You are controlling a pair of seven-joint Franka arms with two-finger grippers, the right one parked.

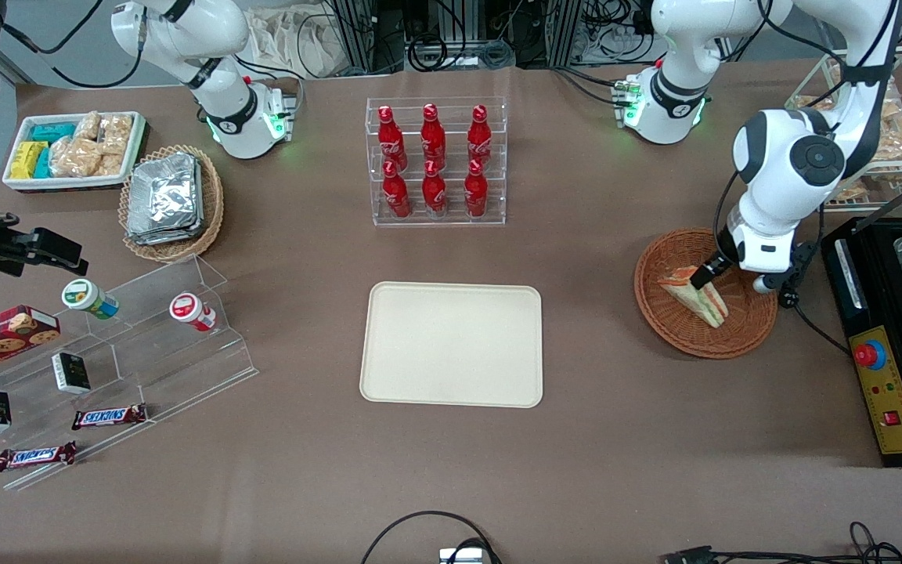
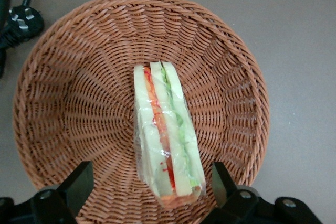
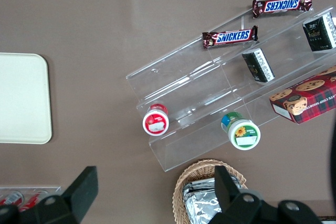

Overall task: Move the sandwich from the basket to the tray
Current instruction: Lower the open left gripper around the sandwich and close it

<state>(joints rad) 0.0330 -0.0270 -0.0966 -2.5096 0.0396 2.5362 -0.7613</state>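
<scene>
The sandwich [image 1: 694,295], a wrapped white-bread wedge with red and green filling, lies in the reddish-brown wicker basket [image 1: 674,329] toward the working arm's end of the table. It also shows in the left wrist view [image 2: 166,140], in the basket [image 2: 73,93]. My left gripper [image 1: 708,276] [image 2: 152,182] is above the basket, open, one finger [image 2: 80,182] on each side of the sandwich's end, not touching it. The cream-beige tray [image 1: 452,345] lies bare at the table's middle.
A clear rack of red bottles [image 1: 435,160] stands farther from the camera than the tray. A black machine [image 1: 889,337] sits beside the basket at the table's end. A clear stepped stand [image 1: 106,352] with snacks and a tan basket of foil packs [image 1: 169,200] lie toward the parked arm's end.
</scene>
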